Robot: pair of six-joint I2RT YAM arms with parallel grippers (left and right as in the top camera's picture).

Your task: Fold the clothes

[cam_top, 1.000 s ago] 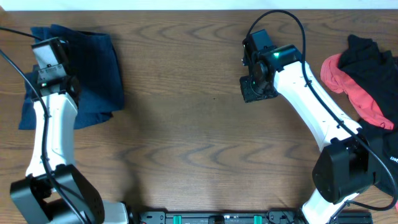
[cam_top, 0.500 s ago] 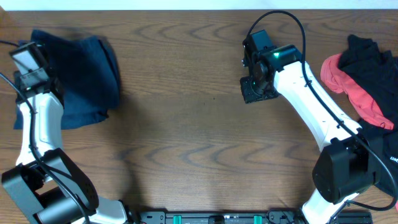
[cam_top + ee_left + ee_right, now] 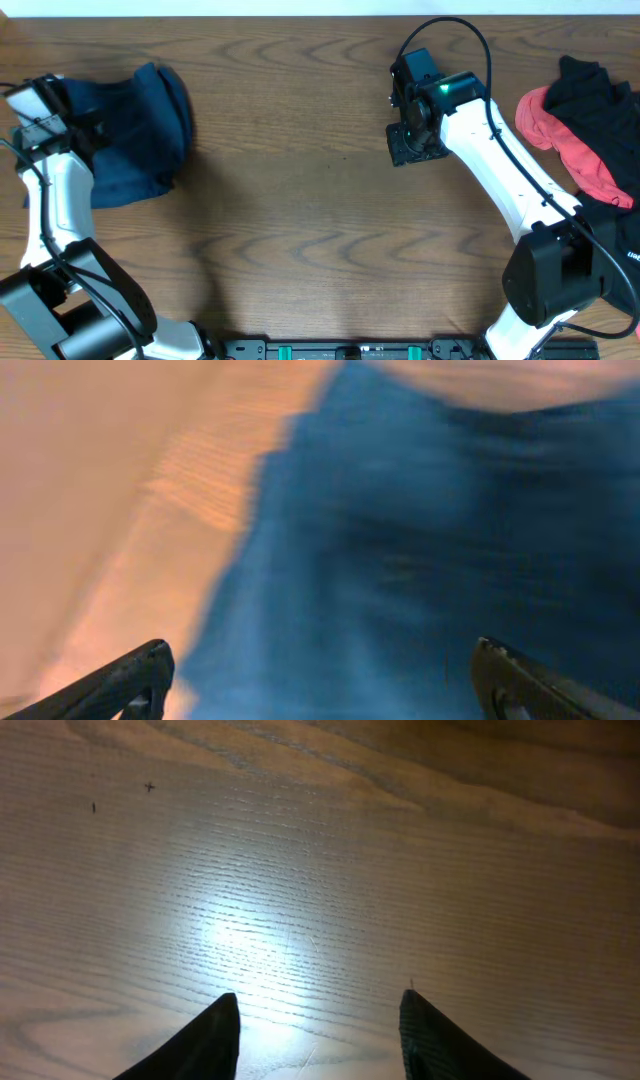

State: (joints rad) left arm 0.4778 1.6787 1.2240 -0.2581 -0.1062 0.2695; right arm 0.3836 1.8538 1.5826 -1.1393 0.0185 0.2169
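The dark navy shorts (image 3: 135, 130) lie in a bunched heap at the far left of the table. My left gripper (image 3: 80, 125) hovers at their left edge, and in the left wrist view it (image 3: 320, 660) is wide open with blurred blue cloth (image 3: 430, 560) spread beneath and nothing between the fingers. My right gripper (image 3: 410, 145) hangs over bare wood near the table's middle back. Seen from its own wrist, the right gripper (image 3: 320, 1005) is open and holds nothing. More clothes, a coral-red piece (image 3: 575, 150) and a black piece (image 3: 600, 90), are piled at the right edge.
The wooden table (image 3: 300, 220) stretches between the two piles. The right arm's white links (image 3: 510, 180) cross the right side of the table towards the middle back. The left arm (image 3: 60, 210) runs along the left edge.
My left gripper went from shut to wide open, let go of the navy shorts and drew back to the left. The shorts settled into a heap. The right arm stayed put.
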